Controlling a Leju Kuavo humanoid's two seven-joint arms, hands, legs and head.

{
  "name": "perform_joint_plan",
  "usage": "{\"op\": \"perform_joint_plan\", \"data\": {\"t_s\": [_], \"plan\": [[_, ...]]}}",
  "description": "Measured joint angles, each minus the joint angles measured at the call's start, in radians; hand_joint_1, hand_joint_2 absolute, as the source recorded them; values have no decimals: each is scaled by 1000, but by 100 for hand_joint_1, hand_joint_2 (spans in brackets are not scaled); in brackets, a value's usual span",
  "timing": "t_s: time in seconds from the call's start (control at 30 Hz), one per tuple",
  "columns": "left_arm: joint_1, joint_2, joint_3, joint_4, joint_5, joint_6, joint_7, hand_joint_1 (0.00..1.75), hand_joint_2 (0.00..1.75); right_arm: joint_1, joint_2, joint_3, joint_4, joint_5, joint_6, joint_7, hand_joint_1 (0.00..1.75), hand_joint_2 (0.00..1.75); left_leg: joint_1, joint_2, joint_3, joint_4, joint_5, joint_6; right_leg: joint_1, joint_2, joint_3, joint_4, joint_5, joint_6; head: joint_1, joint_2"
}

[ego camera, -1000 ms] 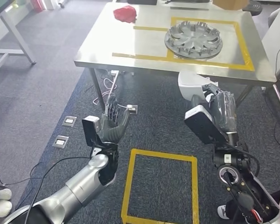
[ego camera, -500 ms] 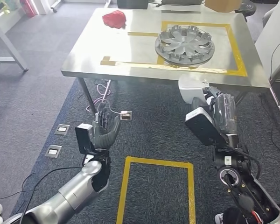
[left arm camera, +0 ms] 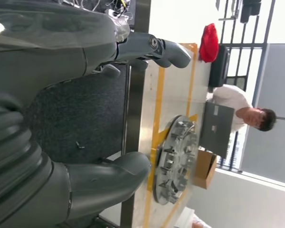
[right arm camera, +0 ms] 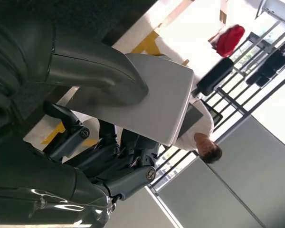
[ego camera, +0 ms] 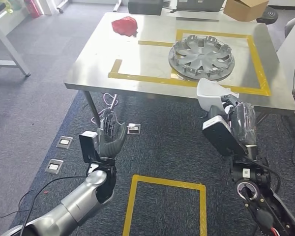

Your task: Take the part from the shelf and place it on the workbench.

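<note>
A white part (ego camera: 210, 92) is held in the right hand (ego camera: 227, 115): in the right wrist view the thick thumb (right arm camera: 98, 71) is laid across its flat pale face (right arm camera: 159, 102) while the darker fingers (right arm camera: 109, 156) are curled against the other side, so the piece is pinched between them. The left hand (ego camera: 110, 133) holds nothing; its fingers (ego camera: 109, 121) are raised and spread apart, and in the left wrist view the thumb (left arm camera: 109, 178) and the fingers (left arm camera: 155, 47) are seen well apart with bare space between them. Outward from the hands, the held part is carried in front of the near edge of the workbench (ego camera: 98, 59), its top overlapping that edge in the head view; whether it is already above the surface or just short of it cannot be told. On the workbench a grey wheel cover (ego camera: 201, 57) lies inside a frame of yellow tape (ego camera: 258, 66), a red cloth (ego camera: 124, 25) lies toward the far left, and a cardboard box (ego camera: 245, 8) sits at the far right corner. A seated person (left arm camera: 241, 111) can be made out beyond the table in the wrist views. The step in hand is judged to be the carrying of the part to the workbench, the taking from the shelf being done. For the next move the right hand would need to be brought over the steel surface, lowered until the part rests on it, clear of the wheel cover, and only then opened.
</note>
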Motion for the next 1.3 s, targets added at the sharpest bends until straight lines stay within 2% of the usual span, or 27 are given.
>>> {"op": "perform_joint_plan", "data": {"t_s": [0.03,0.1,0.13,0.17,0.2,0.27,0.3,0.33,0.37,0.4,0.47,0.5,0.53,0.63,0.67,0.7,0.8,0.83,0.87,0.9,0.97,1.0,1.03,1.07,1.1,1.23,1.3], "plan": [[0,0,0,-2,0,0,1,0,175,1,-1,0,-1,0,0,0,175,175,-1,-1,5,4,-8,-6,2,0,6,-28,23,-6,0,0],[0,1,1,-8,0,1,2,0,175,2,-1,-2,-5,0,1,-1,175,175,-3,-1,9,15,-18,-16,4,1,19,-35,20,-19,-2,0],[-1,2,1,-12,-1,1,2,0,175,1,-2,-4,-7,0,0,-1,175,175,-1,1,4,34,-19,-20,3,0,26,-37,18,-25,-3,0],[-2,4,1,-15,-1,1,1,0,175,-1,-2,-6,-9,0,0,-1,175,175,0,3,-15,72,-23,-25,2,0,35,-39,15,-30,-4,0],[-3,5,2,-17,-2,1,1,0,175,-1,-2,-8,-10,0,0,0,175,175,2,5,-49,130,-34,-31,1,0,43,-40,11,-35,-6,0],[-1,6,2,-17,-3,1,2,0,175,0,-2,-8,-12,2,0,-1,175,175,4,8,-144,273,-81,-40,1,0,54,-41,-2,-42,-10,0],[1,7,2,-18,-3,1,2,0,175,0,-2,-8,-12,2,0,0,175,175,5,8,-187,324,-108,-43,2,1,61,-41,-9,-43,-11,0],[2,7,2,-18,-4,1,3,0,175,1,-2,-8,-12,3,-1,0,175,175,6,8,-215,342,-121,-43,2,2,69,-41,-17,-43,-11,0],[3,7,2,-18,-4,0,4,0,175,2,-2,-8,-12,3,-1,1,175,175,6,8,-225,324,-112,-41,2,3,80,-41,-26,-42,-12,0],[3,8,2,-18,-5,-1,6,0,175,3,-2,-8,-13,4,-1,1,175,175,5,8,-217,270,-77,-36,2,3,92,-41,-36,-41,-13,0],[1,9,2,-18,-6,-4,8,0,175,4,-2,-8,-14,4,-1,2,175,175,1,9,-176,114,35,-23,5,4,113,-41,-55,-36,-14,0],[0,9,2,-18,-6,-4,9,0,175,4,-2,-8,-15,4,0,3,175,175,-2,8,-159,52,77,-16,7,5,119,-40,-65,-32,-14,0],[0,9,2,-18,-6,-5,9,0,175,5,-2,-8,-15,4,0,3,175,175,-4,7,-149,13,100,-11,9,6,124,-41,-73,-28,-13,0],[-4,9,2,-22,-7,-6,10,0,175,2,-2,-9,-17,6,1,4,175,175,-1,4,-130,-11,97,1,13,7,136,-28,-90,-11,-11,0],[-6,9,2,-23,-8,-6,10,0,175,1,-2,-10,-18,7,1,4,175,175,2,5,-120,-12,93,6,12,6,129,-4,-99,-5,-10,0],[-7,8,2,-24,-8,-6,10,0,175,-1,-2,-10,-19,8,2,4,175,175,3,5,-109,-12,88,10,11,5,110,37,-116,1,-8,0],[-8,8,2,-25,-10,-6,13,0,175,0,-2,-9,-26,13,2,6,175,175,4,5,-88,-10,66,16,6,2,-10,240,-195,14,-4,0],[-7,8,2,-26,-11,-6,14,0,175,0,-2,-8,-29,14,2,8,175,175,4,5,-79,-9,57,15,4,2,-41,275,-212,16,-4,0],[-6,8,2,-26,-12,-6,15,0,175,1,-2,-6,-31,15,2,9,175,175,4,4,-68,-7,47,15,2,2,-55,273,-210,17,-4,0],[-5,8,2,-26,-13,-6,16,0,175,1,-3,-6,-35,15,3,11,175,175,4,3,-55,-5,35,13,1,1,-49,232,-183,16,-3,0],[-6,6,2,-26,-16,-6,17,0,175,0,-3,-5,-41,16,3,13,175,175,3,2,-27,1,12,8,0,1,-16,88,-75,11,-2,0],[-6,5,2,-26,-17,-6,18,0,175,0,-3,-4,-44,17,4,13,175,175,2,1,-18,4,1,3,2,0,-2,28,-36,6,0,0],[-7,4,2,-26,-18,-6,20,0,175,0,-3,-2,-47,18,5,13,175,175,1,0,-14,7,-8,-2,3,1,9,-9,-8,0,0,0],[-8,4,2,-26,-19,-6,21,0,175,0,-3,0,-49,18,5,13,175,175,-1,0,-13,9,-15,-6,5,1,14,-24,1,-4,-1,0],[-8,4,2,-26,-19,-6,23,0,175,0,-3,2,-52,18,6,13,175,175,-1,-1,-14,10,-19,-9,6,1,19,-23,-3,-9,-2,0],[-9,3,2,-26,-20,-6,23,0,175,0,-3,3,-54,18,6,13,175,175,-1,0,-12,11,-21,-12,6,2,22,-23,-1,-12,-3,0],[-10,3,1,-28,-20,-6,24,0,175,-3,-3,3,-59,18,6,12,175,175,-1,1,-12,25,-23,-17,6,2,29,-25,-5,-18,-3,0]]}}
